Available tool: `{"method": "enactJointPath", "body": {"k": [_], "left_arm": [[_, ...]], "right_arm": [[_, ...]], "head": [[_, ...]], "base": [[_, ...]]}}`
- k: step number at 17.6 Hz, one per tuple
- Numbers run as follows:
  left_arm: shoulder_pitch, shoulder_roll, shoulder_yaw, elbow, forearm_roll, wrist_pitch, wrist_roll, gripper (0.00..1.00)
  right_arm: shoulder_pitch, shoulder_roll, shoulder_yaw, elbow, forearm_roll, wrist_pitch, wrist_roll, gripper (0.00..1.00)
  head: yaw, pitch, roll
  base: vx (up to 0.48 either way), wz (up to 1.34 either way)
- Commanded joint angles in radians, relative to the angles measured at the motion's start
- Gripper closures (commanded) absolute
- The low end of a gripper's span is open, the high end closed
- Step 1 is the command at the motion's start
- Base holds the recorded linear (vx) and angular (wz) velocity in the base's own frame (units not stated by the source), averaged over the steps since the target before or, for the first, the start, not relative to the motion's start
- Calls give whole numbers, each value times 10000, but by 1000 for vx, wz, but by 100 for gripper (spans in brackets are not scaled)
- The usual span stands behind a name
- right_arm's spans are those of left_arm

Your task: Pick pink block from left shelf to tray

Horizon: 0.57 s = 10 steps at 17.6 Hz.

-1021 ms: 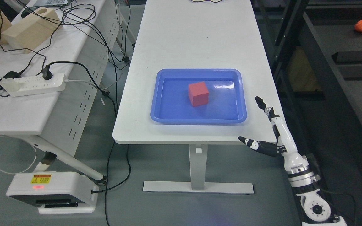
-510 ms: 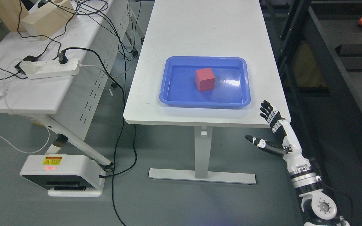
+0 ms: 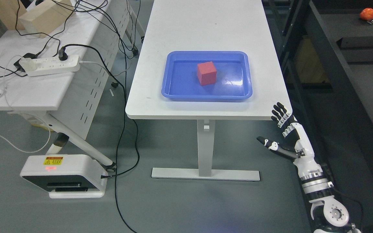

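One block [image 3: 206, 73], reddish pink, sits in one blue tray [image 3: 173, 92], a little toward 12 o'clock of the tray's middle and clear of its walls. The tray rests on the white surface [image 3: 206, 29] near its front edge. One robot hand [image 3: 282, 136], the right, shows at 4 o'clock from the tray, off the front right corner of the surface with its fingertips higher than its top; its fingers [image 3: 280, 113] are spread, its thumb juts toward 9 o'clock, and it holds nothing. At 9 o'clock a second white surface [image 3: 21, 94] carries one power strip [image 3: 52, 64], one wooden box [image 3: 42, 16] and tangled cables. One white unit [image 3: 62, 173] stands on the floor at 7 o'clock. Against half a second ago the whole view has shifted; the block lies at the same spot in the tray, and the robot hand has turned, so its fingers now show side by side.
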<state>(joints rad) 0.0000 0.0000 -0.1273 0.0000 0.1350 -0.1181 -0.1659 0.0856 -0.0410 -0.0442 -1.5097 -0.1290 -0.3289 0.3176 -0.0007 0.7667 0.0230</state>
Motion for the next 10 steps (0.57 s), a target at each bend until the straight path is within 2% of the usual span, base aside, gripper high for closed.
{"method": "enactJointPath", "body": {"k": [1, 10], "left_arm": [[199, 175, 0, -175, 0, 0, 3, 0], [199, 175, 0, -175, 0, 0, 3, 0]], "right_arm": [[-12, -4, -34, 3, -106, 7, 15, 0], [3, -65, -34, 3, -106, 436, 153, 0]], "head": [[0, 0, 0], [0, 0, 0]], "base": [[-56, -60], [-7, -8]]}}
